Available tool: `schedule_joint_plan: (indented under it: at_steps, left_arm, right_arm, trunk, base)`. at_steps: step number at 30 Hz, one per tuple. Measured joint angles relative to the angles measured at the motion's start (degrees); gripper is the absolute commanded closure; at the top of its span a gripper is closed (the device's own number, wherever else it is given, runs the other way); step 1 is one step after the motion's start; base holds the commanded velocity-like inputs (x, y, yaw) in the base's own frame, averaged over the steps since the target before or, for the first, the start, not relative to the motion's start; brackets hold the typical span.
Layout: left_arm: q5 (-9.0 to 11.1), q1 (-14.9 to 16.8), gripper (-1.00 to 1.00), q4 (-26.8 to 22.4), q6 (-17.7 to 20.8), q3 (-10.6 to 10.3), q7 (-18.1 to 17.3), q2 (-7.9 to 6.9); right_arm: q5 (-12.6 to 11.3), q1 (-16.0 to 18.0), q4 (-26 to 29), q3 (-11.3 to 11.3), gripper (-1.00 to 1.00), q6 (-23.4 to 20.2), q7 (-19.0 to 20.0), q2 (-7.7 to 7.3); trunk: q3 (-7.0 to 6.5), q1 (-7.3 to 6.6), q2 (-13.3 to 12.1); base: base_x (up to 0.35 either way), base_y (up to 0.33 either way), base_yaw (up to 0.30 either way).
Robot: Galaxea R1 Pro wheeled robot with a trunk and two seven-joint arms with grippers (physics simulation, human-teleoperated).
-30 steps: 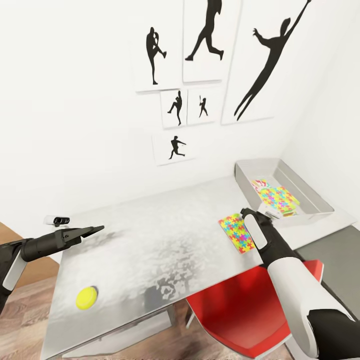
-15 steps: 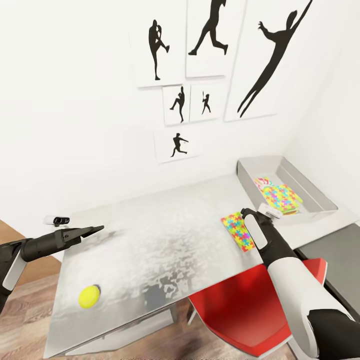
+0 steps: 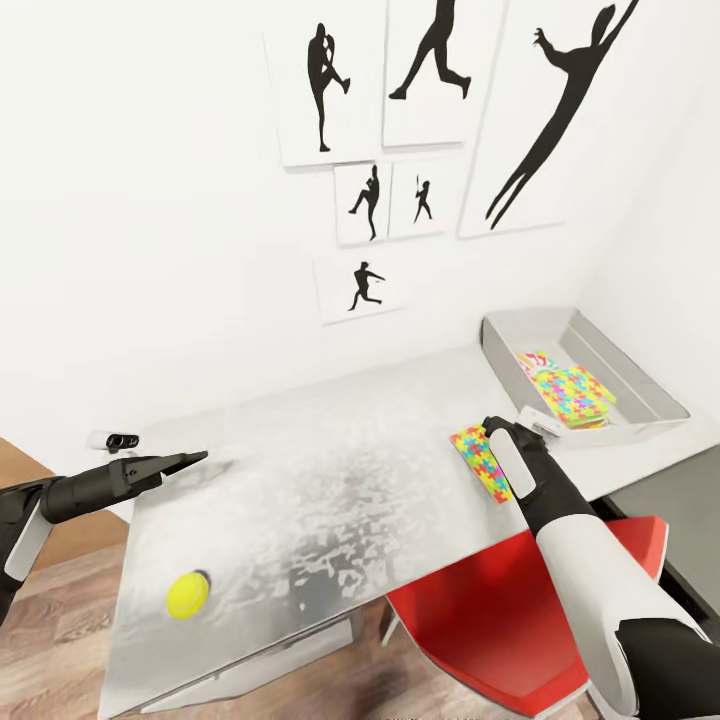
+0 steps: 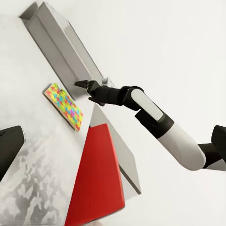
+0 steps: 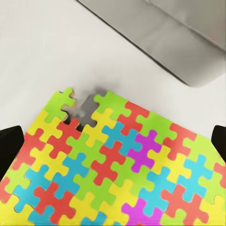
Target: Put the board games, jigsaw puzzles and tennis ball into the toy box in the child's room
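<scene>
Hanging just over the puzzle (image 3: 480,463) with the right gripper (image 3: 492,428), spread wide and holding nothing, most likely ready to drop down and pinch it. Lying flat near the table's (image 3: 330,470) right front edge, just beside the toy box (image 3: 600,335): thin, bumpy-edged, bright red, yellow, green and blue, with one piece missing. Hard to grab so flat, so maybe best caught at an edge. Already in the box at the right back corner: a second puzzle (image 3: 572,392). Grey, shallow, sloped walls, easy to drop things into. Parked over the left edge with the left gripper (image 3: 185,460), also open and empty. Resting near the left front corner: the ball (image 3: 187,595), round, yellow-green, likely to roll. Smooth, pale, cloudy tabletop.
</scene>
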State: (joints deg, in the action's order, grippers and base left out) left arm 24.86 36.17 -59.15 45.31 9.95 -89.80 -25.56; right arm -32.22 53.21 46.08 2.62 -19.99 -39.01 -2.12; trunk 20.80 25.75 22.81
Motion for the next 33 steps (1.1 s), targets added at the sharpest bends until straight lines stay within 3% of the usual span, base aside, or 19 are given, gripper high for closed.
schedule_joint_plan:
  at_steps: [33]
  left_arm:
    - [0.03,0.0,-1.0,0.01,-0.03,0.01,0.0,0.0]
  right_arm:
    - [0.0,0.0,0.07,0.0,-1.0,0.0,-0.01,-0.03]
  trunk:
    - [2.04,0.0,0.0]
  base:
    - [0.031,0.008,0.0]
